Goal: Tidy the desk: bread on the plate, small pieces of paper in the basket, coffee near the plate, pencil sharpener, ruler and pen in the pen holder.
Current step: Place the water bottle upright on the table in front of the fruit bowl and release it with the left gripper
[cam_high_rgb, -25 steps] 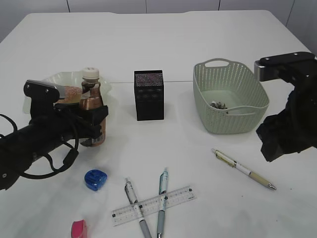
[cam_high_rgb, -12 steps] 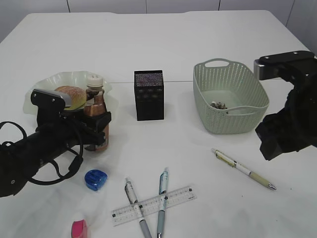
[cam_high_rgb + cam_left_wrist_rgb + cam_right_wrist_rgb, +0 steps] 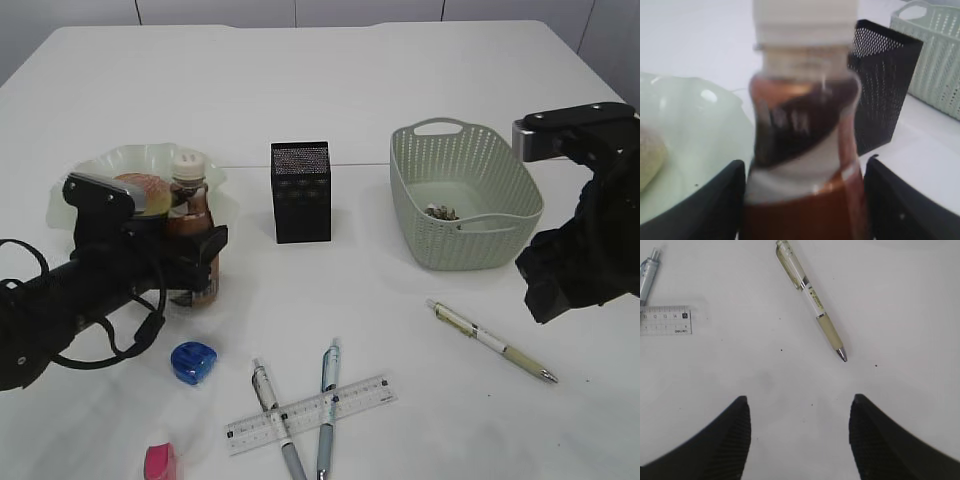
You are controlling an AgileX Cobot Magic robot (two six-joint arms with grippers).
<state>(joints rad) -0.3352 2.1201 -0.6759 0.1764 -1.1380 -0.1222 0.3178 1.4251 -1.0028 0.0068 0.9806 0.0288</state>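
The left gripper (image 3: 195, 262) has its jaws set on either side of the coffee bottle (image 3: 190, 225), opening around its lower body; in the left wrist view the bottle (image 3: 802, 135) fills the gap between the two dark fingers (image 3: 722, 200), standing upright. The picture there is blurred, so whether the bottle's base rests on the table or is just clear of it cannot be told. Just behind the jaws and to their left lies the pale green plate (image 3: 100, 170) with the bread (image 3: 145, 187) on it. Beyond the jaws to the right stands the black mesh pen holder (image 3: 301, 191), and farther right the green basket (image 3: 465, 195) with small pieces of paper (image 3: 441, 212) in its bottom.

The right gripper (image 3: 799, 440) hangs above the table with its jaws spread wide and nothing between them. Ahead of the jaws lies a beige-grip pen (image 3: 810, 298), its tip pointing back toward them. Off to the jaws' left are the end of the ruler (image 3: 665, 320) and the tip of another pen (image 3: 647, 272).

In the exterior view the ruler (image 3: 310, 401) lies across two pens (image 3: 275, 415), with the blue pencil sharpener (image 3: 193, 362) near them and a pink object (image 3: 160, 462) at the table's front edge.
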